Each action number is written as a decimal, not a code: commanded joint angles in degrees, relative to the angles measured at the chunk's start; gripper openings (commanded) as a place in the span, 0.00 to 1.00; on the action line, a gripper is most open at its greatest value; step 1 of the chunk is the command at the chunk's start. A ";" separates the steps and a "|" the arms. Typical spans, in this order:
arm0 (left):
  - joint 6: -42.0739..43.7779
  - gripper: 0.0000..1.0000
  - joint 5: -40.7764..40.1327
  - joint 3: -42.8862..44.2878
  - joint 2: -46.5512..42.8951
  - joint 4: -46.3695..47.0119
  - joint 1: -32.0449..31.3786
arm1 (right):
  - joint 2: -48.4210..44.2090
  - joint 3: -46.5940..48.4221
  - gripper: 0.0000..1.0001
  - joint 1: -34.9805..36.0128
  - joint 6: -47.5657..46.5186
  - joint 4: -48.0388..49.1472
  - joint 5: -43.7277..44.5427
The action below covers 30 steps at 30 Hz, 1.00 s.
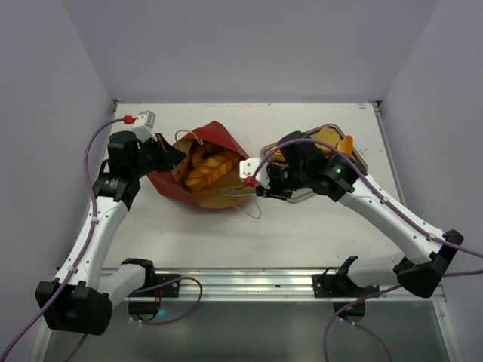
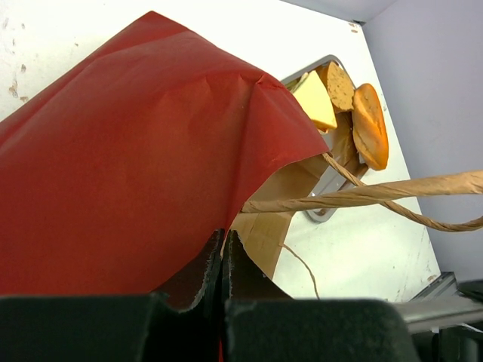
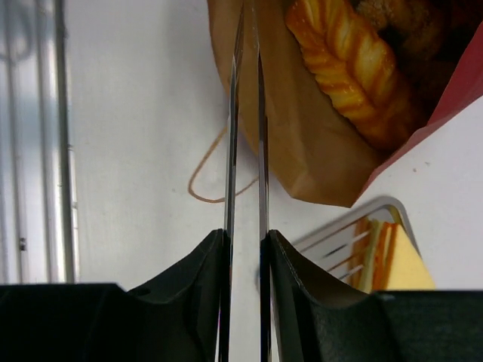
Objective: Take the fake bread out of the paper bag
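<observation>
So the paper bag is lying on its side on the tabletop, mouth facing the right arm, red outside and brown kraft inside. The left claw is squeezed fully together on the bag's left edge. In its wrist view a sliver of red paper sits between the fingers, and the red wall fills most of the picture.

The right claw is clamped narrow around a pair of metal tongs. The 2 thin blades are pressed nearly together and point toward the bag's mouth, with their tips over the brown inner lip. I can't tell if the tips touch anything.

The braided loaf is inside the bag, glossy orange-gold and lying diagonally. There's something darker tucked behind it, too blurry to say what.

The steel tray sits just right of the bag, and there are 3 pieces on it: a yellow sandwich wedge, a brown round slice and an orange roll.

1 string handle stretches across the left wrist view, and another loop lies loose on the tabletop by the bag's near corner.
</observation>
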 commanded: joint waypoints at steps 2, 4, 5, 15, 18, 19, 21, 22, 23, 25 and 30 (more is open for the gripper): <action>0.08 0.00 1.74 2.13 -0.51 -0.35 0.13 | 4.17 2.93 0.33 7.33 -6.92 7.18 25.39; 0.08 0.00 2.00 1.77 -0.69 -0.44 0.13 | 6.72 2.41 0.33 10.75 -9.20 10.51 30.70; -0.01 0.00 2.18 1.60 -0.69 -0.44 0.13 | 7.51 1.97 0.33 11.73 -10.00 11.92 33.07; 0.43 0.00 3.06 1.07 -1.04 -0.44 0.13 | 16.39 -0.85 0.38 17.01 -17.82 23.89 50.58; 0.60 0.00 3.15 0.89 -1.21 -0.53 0.13 | 17.88 -0.85 0.40 17.01 -17.91 23.80 51.11; 0.69 0.00 3.23 0.81 -1.30 -0.35 0.13 | 18.23 -0.76 0.42 17.01 -17.91 23.98 51.38; 0.69 0.00 3.32 0.54 -1.21 -0.35 0.13 | 19.11 -0.76 0.43 17.01 -18.00 24.42 52.34; 0.78 0.00 3.41 0.45 -1.13 -0.27 0.13 | 19.46 -0.67 0.44 17.10 -18.18 24.33 52.61; 0.87 0.00 3.50 0.11 -1.13 -0.09 0.13 | 19.73 -0.67 0.45 17.01 -18.18 24.24 52.70; 0.87 0.00 3.67 -0.16 -1.30 0.09 0.13 | 20.43 -0.67 0.46 17.01 -18.35 24.59 53.05; 1.04 0.00 4.11 -0.60 -1.39 0.53 0.13 | 22.45 -0.06 0.47 17.01 -18.71 24.51 53.58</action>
